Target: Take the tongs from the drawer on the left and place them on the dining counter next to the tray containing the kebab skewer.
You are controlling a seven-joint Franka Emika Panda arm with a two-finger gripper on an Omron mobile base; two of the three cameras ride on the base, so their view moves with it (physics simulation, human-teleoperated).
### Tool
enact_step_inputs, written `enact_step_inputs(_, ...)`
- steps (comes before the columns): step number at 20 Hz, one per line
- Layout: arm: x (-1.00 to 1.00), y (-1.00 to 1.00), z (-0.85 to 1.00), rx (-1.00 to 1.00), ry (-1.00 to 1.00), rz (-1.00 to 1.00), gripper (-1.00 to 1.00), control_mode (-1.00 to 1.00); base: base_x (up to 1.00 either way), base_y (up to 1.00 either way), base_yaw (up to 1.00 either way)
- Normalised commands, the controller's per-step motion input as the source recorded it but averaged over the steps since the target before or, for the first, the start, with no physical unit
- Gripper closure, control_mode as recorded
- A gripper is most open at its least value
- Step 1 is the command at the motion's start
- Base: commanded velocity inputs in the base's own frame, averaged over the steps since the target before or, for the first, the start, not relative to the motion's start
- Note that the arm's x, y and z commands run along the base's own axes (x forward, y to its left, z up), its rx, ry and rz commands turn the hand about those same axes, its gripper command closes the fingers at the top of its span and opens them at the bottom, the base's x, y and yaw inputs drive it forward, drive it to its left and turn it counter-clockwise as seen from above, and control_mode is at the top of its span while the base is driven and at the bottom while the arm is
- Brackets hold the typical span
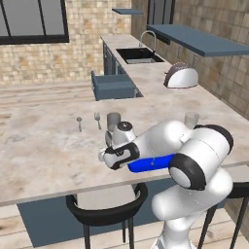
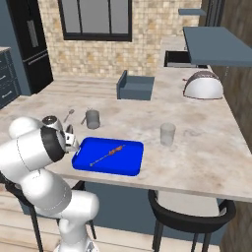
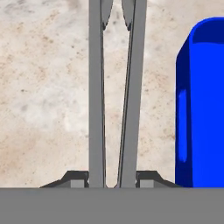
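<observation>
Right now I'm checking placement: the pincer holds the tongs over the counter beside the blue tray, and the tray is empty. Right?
Not quite. The tray is not empty: the right base view shows the kebab skewer lying in it. The rest stands: the pincer holds the tongs over the counter beside the tray.

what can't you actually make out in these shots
- Tongs: hand view cuts their far ends off at the top edge, and it does not settle whether they touch the dining counter.
- Tray: in the left base view the arm covers most of it, including the kebab skewer.
- Drawer: its inside is partly hidden by its own walls in both base views.
</observation>
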Motion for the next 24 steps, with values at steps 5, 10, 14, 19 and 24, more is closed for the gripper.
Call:
enact_step_inputs(5, 0.08, 0.00, -0.15, 0.00, 0.00, 0.00, 1.00, -1.00, 0.00, 0.00, 0.00)
enact_step_inputs(10, 0.00, 0.00, -0.25, 0.00, 0.00, 0.00, 1.00, -1.00, 0.00, 0.00, 0.00)
enact_step_inputs(14, 0.05, 0.00, -0.12, 0.00, 0.00, 0.00, 1.00, -1.00, 0.00, 0.00, 0.00)
enact_step_inputs(19, 0.18, 0.10, 0.00, 0.00, 0.00, 0.00, 1.00, -1.00, 0.00, 0.00, 0.00)
enact_step_inputs(24, 0.21, 0.16, -0.02, 0.00, 0.00, 0.00, 1.00, -1.00, 0.00, 0.00, 0.00)
